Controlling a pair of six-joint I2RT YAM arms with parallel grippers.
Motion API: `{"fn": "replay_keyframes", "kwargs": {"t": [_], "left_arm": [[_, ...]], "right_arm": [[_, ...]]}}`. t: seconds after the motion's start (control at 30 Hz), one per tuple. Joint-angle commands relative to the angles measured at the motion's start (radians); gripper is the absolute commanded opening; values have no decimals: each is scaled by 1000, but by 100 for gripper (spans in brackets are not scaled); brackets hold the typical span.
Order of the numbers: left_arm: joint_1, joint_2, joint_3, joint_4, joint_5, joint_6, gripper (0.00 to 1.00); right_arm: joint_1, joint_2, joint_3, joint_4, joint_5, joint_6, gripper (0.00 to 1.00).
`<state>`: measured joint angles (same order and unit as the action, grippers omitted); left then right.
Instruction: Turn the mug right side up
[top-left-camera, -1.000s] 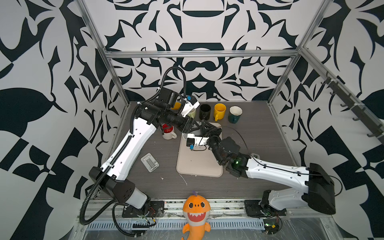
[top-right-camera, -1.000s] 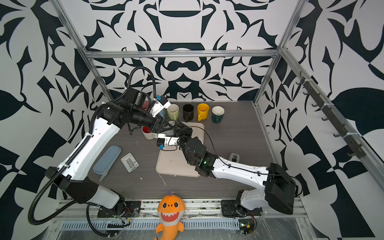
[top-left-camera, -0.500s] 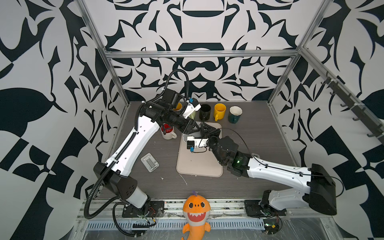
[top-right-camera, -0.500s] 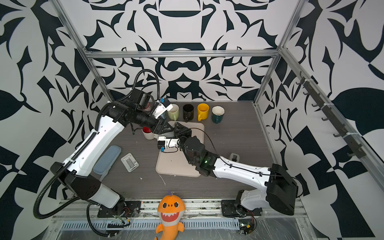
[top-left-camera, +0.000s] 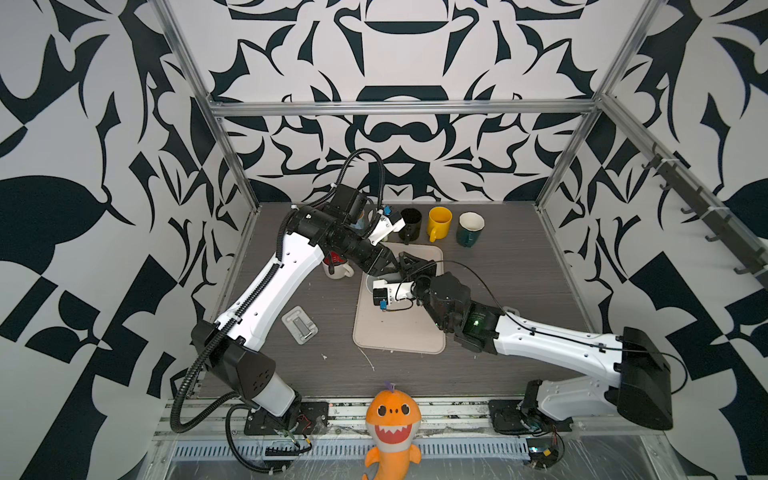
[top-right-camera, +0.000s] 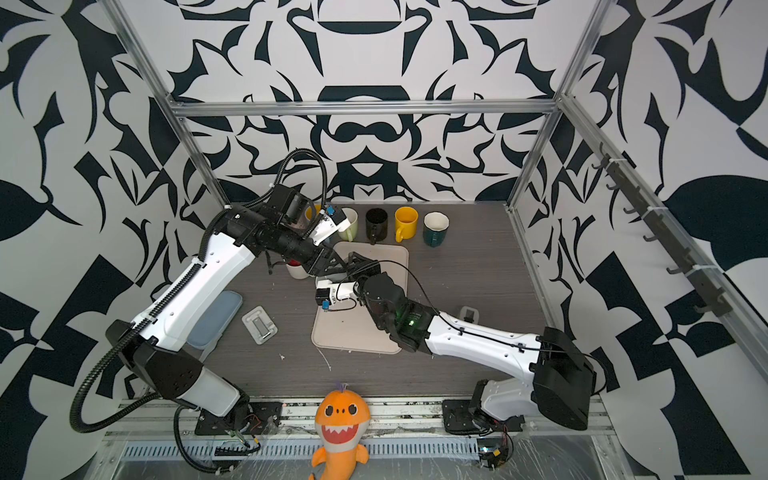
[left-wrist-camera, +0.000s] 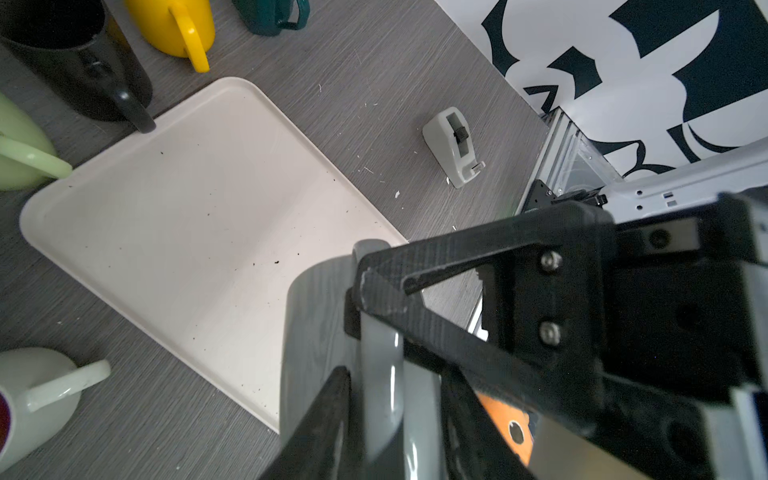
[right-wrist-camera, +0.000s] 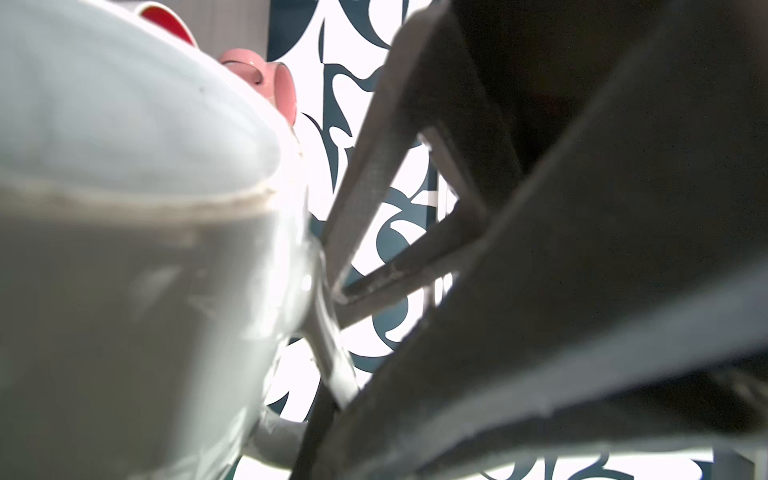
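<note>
Finds the grey mug (left-wrist-camera: 316, 332) over the 11 o'clock corner of the cream tray (top-left-camera: 399, 332), mostly buried under both grippers in both top views. Has the right gripper (left-wrist-camera: 361, 303), reaching in from the mug's 4 o'clock, pinched tight on the handle (left-wrist-camera: 380, 374) near where it joins the body. Brings the left gripper (left-wrist-camera: 395, 374) in from 10 o'clock, its two black fingers (left-wrist-camera: 328, 415) apart and straddling that same handle farther along, one on each side. Seems to keep both just off the glaze, though cannot say so firmly from the left wrist view. Fills the right wrist view with the mug's pale wall, handle running in between dark fingers. Shows a black mug (top-left-camera: 410, 224), a yellow mug (top-left-camera: 439, 222) and a teal mug (top-left-camera: 469, 228) lined up beyond the tray's 12 o'clock edge, apart from the grip, and a white mug (top-left-camera: 337, 270) at its 10 o'clock.
</note>
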<state>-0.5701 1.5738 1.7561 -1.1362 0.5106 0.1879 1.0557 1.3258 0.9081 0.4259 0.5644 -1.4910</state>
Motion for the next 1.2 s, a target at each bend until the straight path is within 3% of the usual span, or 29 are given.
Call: {"fn": "replay_keyframes", "kwargs": {"t": [0.0,0.7,0.77,0.97,1.17], "left_arm": [[-25,22,-32,-104,20,24,38],[-28,-45,-97,-77,40,10,16],[-28,-47,-97,-75,38,5,27],[-27,-65,-90,-71,36,-5,44],[-28,-81,-93,-61,23,-16,49]], "right_arm": [[7,-31,115,200,-25,54,0],[7,13,139,207,-8,49,0],[7,17,138,211,-6,48,0],[7,28,121,230,6,32,0],[7,37,111,243,23,7,0]]}}
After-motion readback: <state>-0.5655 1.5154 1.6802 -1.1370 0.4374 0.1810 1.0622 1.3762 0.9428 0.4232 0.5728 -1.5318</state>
